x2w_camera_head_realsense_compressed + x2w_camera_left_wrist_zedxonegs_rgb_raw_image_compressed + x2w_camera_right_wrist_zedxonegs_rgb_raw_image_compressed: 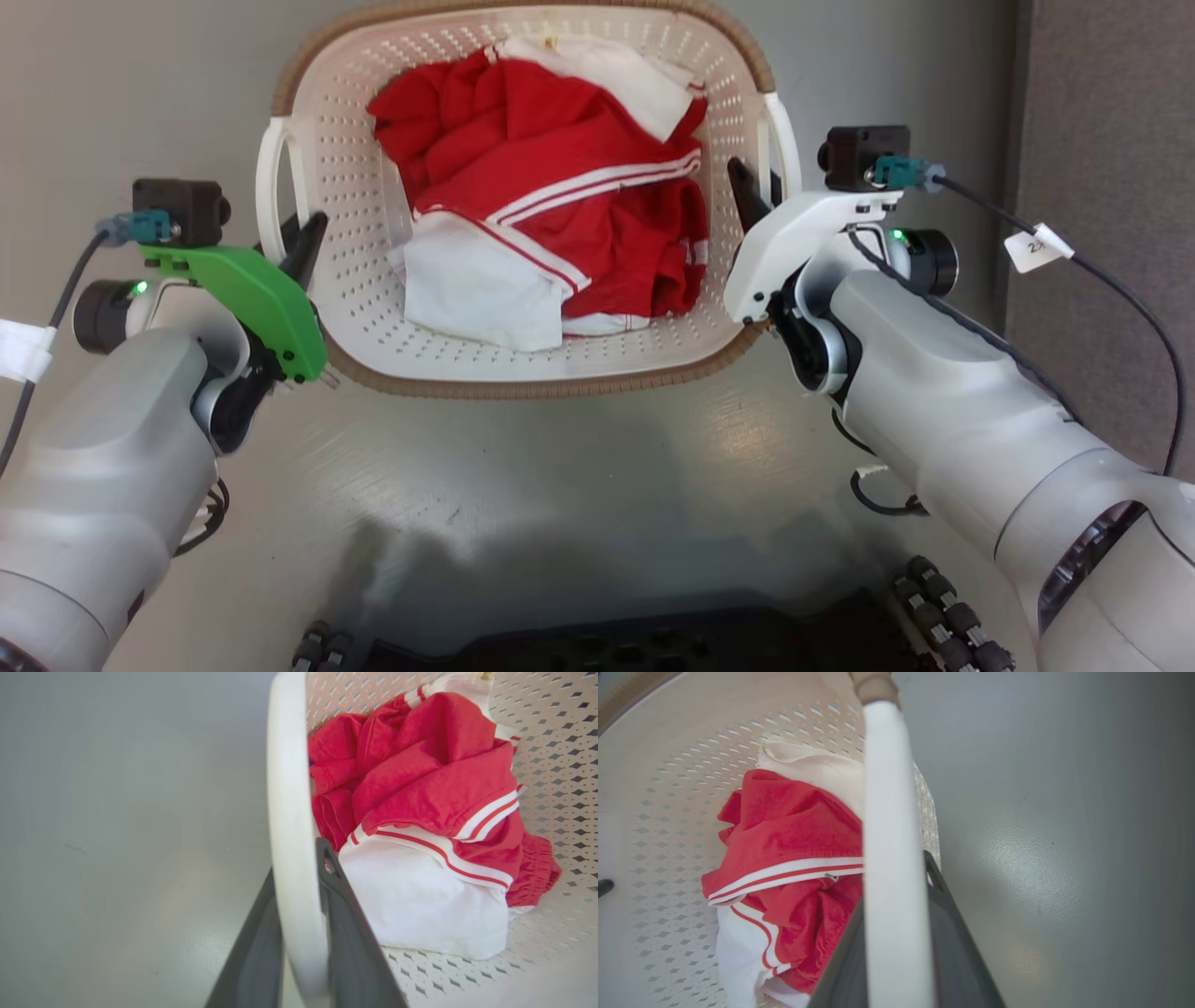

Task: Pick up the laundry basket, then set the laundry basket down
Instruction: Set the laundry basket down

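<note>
basket [355, 308] of clothes [560, 187] sits over grey floor [560, 485], between left gripper [303, 238] and right gripper [747, 191]. each pinches a side handle [292, 812], fingers [345, 933] closed either side, so the load stays level. lifted or resting, cannot tell.

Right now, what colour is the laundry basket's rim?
Brown, woven-look rim; head view shows it best.

A smooth grey floor [560, 485] with a dull sheen spreads on every side of the laundry basket [364, 308]. Whether the basket rests on the floor or hangs just above it cannot be told. Well to the right of the basket, the floor meets a darker grey panel [1102, 140].
</note>
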`<state>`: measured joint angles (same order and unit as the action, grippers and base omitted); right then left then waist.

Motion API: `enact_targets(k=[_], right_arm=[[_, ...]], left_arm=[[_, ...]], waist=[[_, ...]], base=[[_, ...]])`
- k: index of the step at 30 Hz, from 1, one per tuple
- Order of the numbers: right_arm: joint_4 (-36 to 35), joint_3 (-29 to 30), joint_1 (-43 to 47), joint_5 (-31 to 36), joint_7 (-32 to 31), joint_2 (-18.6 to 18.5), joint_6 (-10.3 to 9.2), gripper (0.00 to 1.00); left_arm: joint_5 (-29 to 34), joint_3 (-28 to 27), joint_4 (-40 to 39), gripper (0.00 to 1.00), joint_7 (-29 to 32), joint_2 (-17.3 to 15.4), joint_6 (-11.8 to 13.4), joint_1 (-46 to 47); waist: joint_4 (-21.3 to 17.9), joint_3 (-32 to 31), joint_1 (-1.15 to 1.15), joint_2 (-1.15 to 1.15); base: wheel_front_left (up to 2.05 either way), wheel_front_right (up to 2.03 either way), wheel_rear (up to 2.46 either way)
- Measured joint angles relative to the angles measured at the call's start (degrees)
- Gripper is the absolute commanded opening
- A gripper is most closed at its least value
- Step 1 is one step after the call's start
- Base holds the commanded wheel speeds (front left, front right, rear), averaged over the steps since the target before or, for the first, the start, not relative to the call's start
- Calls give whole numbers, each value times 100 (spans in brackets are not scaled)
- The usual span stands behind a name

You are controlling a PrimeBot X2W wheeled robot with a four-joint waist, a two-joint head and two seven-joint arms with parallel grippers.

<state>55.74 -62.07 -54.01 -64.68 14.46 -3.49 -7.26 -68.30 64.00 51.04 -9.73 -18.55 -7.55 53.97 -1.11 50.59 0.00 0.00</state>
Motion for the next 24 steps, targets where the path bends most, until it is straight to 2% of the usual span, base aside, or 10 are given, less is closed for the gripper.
enact_targets(k=[24], right_arm=[[-58,202,-220,123,38,-9,-43,0]], left_arm=[[-3,53,-109,0,-301,-64,0,180]], waist=[[45,430,0,0]], base=[[0,0,0]])
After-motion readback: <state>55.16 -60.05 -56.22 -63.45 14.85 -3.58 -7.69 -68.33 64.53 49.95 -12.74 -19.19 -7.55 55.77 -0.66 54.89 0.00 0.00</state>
